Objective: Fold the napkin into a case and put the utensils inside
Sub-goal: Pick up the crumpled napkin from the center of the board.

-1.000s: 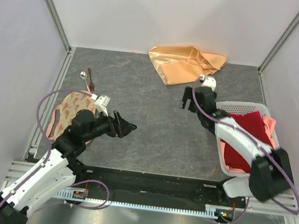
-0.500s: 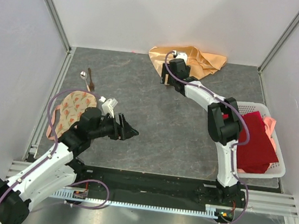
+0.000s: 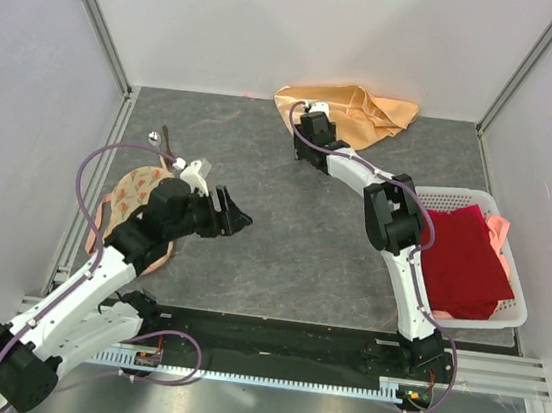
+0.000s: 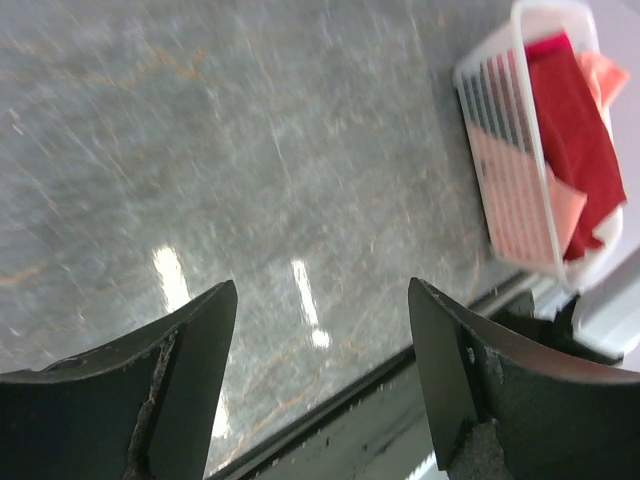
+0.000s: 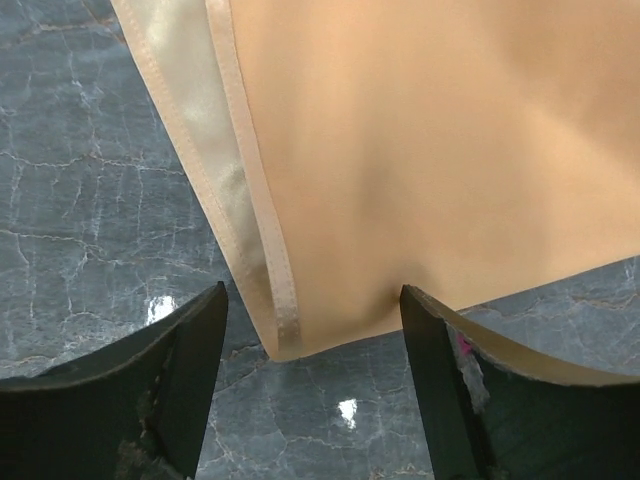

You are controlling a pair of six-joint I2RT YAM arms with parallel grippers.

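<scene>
Top external view: the napkin (image 3: 369,107) lies in a crumpled heap at the far edge of the surface (image 3: 282,238), against the back wall, right of centre. My right claw (image 3: 302,154) is stretched out to the near-left corner of that heap. On the right wrist view the claw (image 5: 312,295) stands apart, one finger on each side of the napkin's (image 5: 420,150) pointed corner. The corner sits in the gap, not clamped. Can't tell if the fingers touch the cloth.

Napkin: plain peach-orange, soft, slight sheen, flat stitched hem along the edge, paler band beside it. It is not folded.

Left claw (image 3: 239,217) hangs over bare surface left of centre, well apart from the napkin, jaws apart and holding nothing. The left wrist view gives the same (image 4: 320,290), only surface (image 4: 250,150) under it.

Utensils are at far left: small shiny spoon (image 3: 153,136) with a round bowl, and a thin dark brown stick (image 3: 168,143) just beside it. Both are well apart from either claw. Just nearer than them lies a round cream cloth (image 3: 130,204) with orange print, partly under my left arm.

White lattice basket (image 3: 519,317) is on the right and holds a dark red cloth (image 3: 461,259). The surface is dark grey, marbled, glossy.
</scene>
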